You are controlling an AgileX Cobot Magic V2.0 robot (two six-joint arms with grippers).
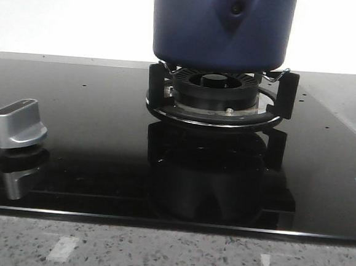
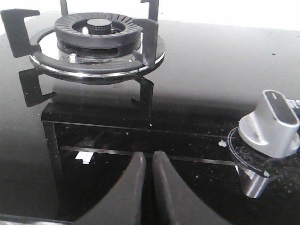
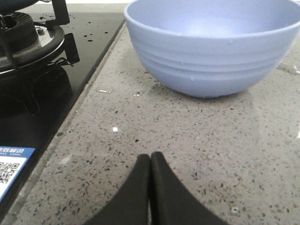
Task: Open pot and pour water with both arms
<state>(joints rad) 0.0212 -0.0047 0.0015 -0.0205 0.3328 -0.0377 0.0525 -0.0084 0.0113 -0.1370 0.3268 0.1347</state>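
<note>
Both black claws, left point(image 2: 146, 173) and right point(image 3: 150, 176), sit pinched closed, holding nothing; a careless grab could shove the big dark navy-blue pot point(image 1: 220, 28) off its black burner grate point(image 1: 216, 96).

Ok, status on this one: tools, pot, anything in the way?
Left tool shut, empty, low over the cooktop. Right tool shut, empty, on the counter before the light blue bowl. Pot on the burner, untouched. Nothing blocking.

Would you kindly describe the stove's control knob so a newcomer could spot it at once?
Start at the black glass cooktop, where the dark blue pot sits on the burner stand. Look to the robot's left of that burner, near the cooktop's front edge: the knob stands there. It is the only silver-grey thing on the black glass, with a raised bar-shaped grip.
</note>
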